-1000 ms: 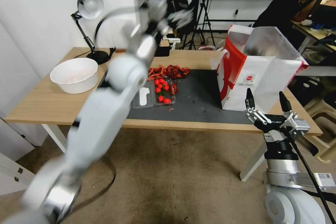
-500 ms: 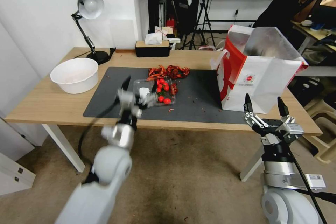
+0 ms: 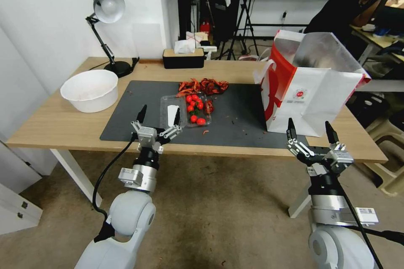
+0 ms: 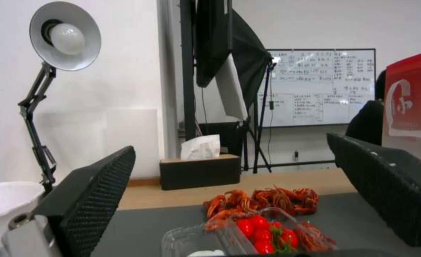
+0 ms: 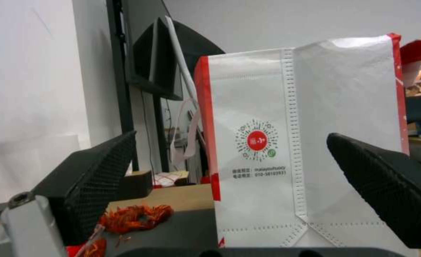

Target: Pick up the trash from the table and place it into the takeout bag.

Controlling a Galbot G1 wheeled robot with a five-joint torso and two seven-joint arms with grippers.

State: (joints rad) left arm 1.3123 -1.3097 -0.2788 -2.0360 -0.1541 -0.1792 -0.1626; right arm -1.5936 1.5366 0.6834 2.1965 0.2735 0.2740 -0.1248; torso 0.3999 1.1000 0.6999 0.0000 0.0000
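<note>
Two open end effectors (image 3: 159, 115) (image 3: 309, 129) — trash (image 3: 193, 107) beyond.

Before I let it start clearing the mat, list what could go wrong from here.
The open clear tray of cherry tomatoes may flex when the left hand grips it, so the tomatoes could roll out. The crayfish shells lie loose and may scatter. The takeout bag stands at the table end; a nudge might tip it.
</note>
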